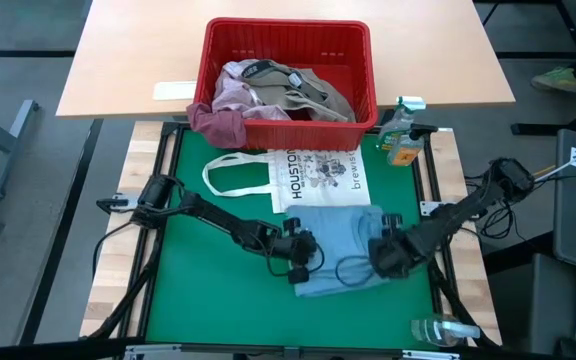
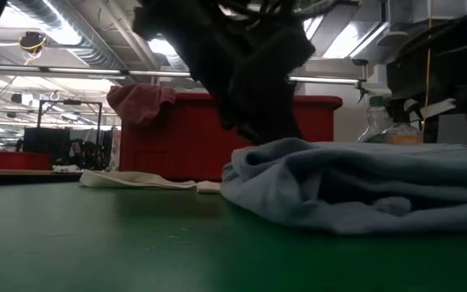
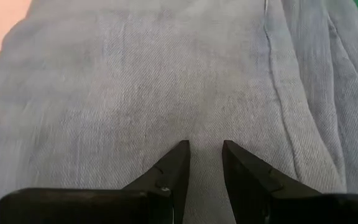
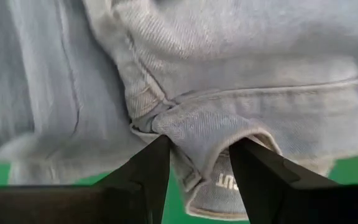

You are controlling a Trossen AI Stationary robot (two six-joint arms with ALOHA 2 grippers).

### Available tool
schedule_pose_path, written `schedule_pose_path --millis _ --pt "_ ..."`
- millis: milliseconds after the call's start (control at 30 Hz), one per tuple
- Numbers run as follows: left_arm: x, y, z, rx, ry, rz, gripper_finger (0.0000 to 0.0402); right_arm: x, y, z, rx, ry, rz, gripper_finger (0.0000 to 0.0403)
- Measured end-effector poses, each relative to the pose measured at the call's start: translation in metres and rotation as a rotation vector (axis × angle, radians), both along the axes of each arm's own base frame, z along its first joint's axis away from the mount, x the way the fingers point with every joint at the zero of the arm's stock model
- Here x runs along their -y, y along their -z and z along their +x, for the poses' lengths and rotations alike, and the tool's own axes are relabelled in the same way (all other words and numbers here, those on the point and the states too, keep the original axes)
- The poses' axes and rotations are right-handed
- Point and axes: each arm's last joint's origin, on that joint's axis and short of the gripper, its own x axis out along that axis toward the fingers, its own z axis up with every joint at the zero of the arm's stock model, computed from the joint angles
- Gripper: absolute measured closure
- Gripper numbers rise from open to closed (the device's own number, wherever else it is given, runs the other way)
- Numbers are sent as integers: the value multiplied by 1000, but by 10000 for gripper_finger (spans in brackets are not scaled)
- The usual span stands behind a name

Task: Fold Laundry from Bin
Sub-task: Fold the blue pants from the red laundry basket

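Green mat open on the left, crowded at the far edge

The bare green mat (image 1: 208, 290) is clear left of the light blue cloth garment (image 1: 340, 240); the red slotted plastic bin (image 1: 288, 118), flat white tote bag (image 1: 313, 178) and clear spray bottle (image 1: 400, 135) block the far side.

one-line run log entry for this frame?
phase: folding | blue garment on mat | left gripper pressed on it | right gripper part open at its edge | other clothes in bin
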Motion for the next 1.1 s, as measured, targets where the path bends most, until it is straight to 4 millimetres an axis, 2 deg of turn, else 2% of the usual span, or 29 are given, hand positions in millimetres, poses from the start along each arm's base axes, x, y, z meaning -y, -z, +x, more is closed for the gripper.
schedule_pose_path --millis 200,367,567,733,933,1100 --pt "-20 -9 3 14 -2 -11 310 32 -18 2 49 33 -14 236" --pt "-21 -31 0 61 44 -80 310 43 -39 -9 170 64 40 236" --pt "1 -36 -6 39 145 -219 310 40 -57 -12 309 69 248 236" --pt "30 -28 -13 16 194 -182 305 34 -61 -1 420 61 334 236" --pt "45 -26 -23 9 111 -25 263 28 -57 14 458 20 361 236" --pt "47 -18 -23 -15 110 -13 230 22 -43 22 368 -3 382 236"
